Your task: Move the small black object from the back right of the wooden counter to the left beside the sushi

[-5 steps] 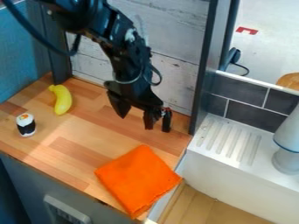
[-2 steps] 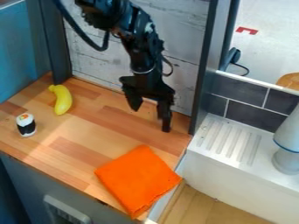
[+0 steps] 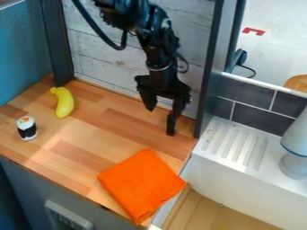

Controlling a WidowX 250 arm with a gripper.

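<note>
Position of my black arm (image 3: 160, 51) after it shifted toward the view's right: the jaws stood wide apart, with nothing visibly held between them. The small dark upright object (image 3: 171, 126) had stayed put at the surface's (image 3: 90, 134) back right, just below one jaw, so I judged it ungrasped, contact unclear.

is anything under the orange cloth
The square orange cloth lies on the light brown wooden counter, whose surface shows along its upper and left sides. What is directly beneath is covered, so I can't tell whether anything is hidden there.
</note>
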